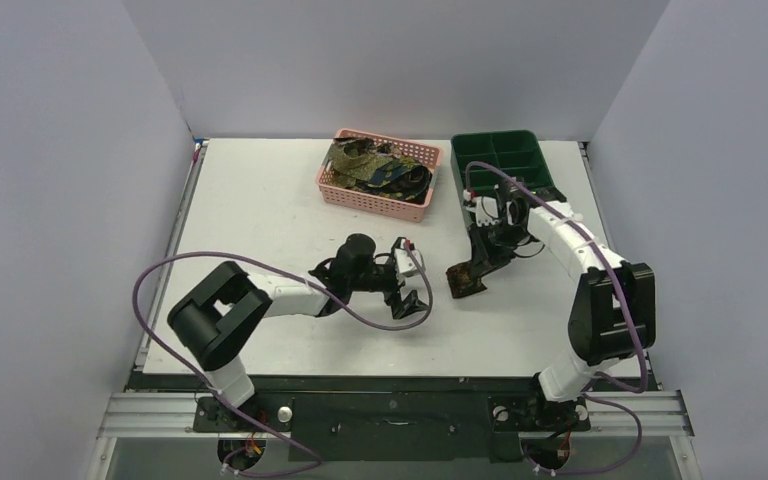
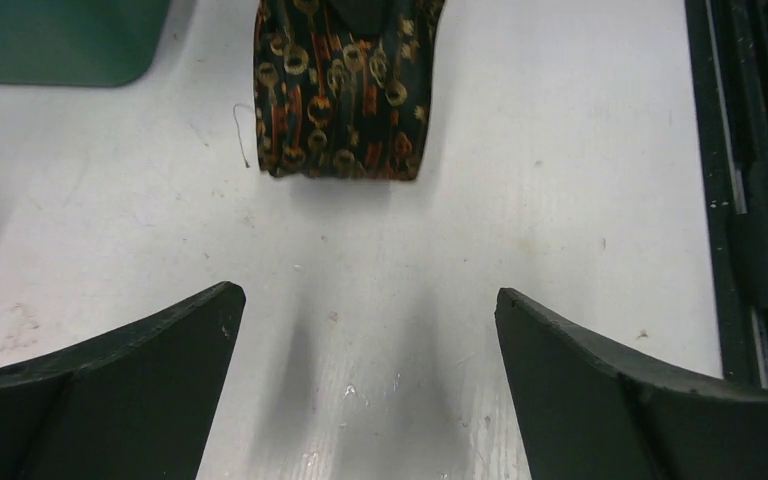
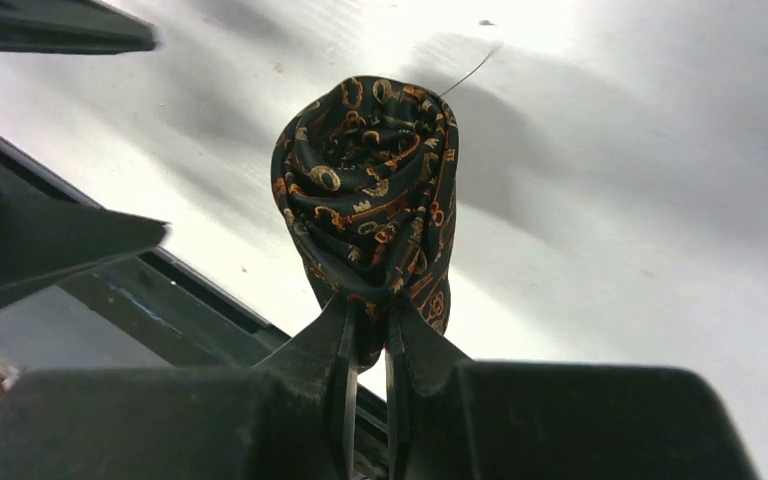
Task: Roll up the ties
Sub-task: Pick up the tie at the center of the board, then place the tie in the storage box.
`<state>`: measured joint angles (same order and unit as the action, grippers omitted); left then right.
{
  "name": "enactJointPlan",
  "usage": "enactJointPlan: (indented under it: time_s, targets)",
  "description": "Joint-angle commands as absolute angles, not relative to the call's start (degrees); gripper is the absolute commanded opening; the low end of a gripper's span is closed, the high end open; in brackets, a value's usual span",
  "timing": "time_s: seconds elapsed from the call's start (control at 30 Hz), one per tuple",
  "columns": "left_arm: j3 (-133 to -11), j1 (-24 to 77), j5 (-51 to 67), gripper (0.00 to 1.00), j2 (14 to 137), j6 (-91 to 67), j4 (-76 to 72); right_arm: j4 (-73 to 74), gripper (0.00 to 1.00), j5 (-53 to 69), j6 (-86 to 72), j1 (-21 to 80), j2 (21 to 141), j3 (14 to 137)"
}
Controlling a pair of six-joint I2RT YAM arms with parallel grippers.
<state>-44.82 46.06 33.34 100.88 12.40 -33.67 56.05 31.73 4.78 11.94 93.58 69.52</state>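
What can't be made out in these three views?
Rolled tie, right wrist view: its gripped end is hidden between the right tool fingers.
Same tie, left wrist view: upper part cut off by the top edge.
Ties in the basket, top view: tangled and too small to count.
Green tray, top view: near compartments covered by the right arm.
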Motion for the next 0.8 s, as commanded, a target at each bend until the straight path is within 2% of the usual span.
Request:
enactJointPlan:
  time_s: [0.0,0.17,0.37,0.57,0.77]
  targets:
    - [-44.0,44.6,34.0,0.97,93.0,12.2,-24.7,65.3,0.00,25.1,11.5,7.4,90.9,78.5]
    - [-43.5,43.6,33.5,0.97,89.4,11.7,-20.0,72.6,0.00,18.7,14.2,1.0,95.9,94.9]
    - [-42.8,43.5,30.6,0.97,87.9,9.8,-19.9,74.8,0.00,7.4,17.3,-1.5,103.1,111.9]
    - [-42.2,43.6,27.6,0.97,87.8,8.4,-21.1,75.4,0.00,0.6,17.7,-3.0,111.4,122.7]
    - [-41.0,43.1,26.3,0.97,87.0,8.5,-22.1,73.8,0.00,-3.4,17.5,-3.4,115.9,126.2]
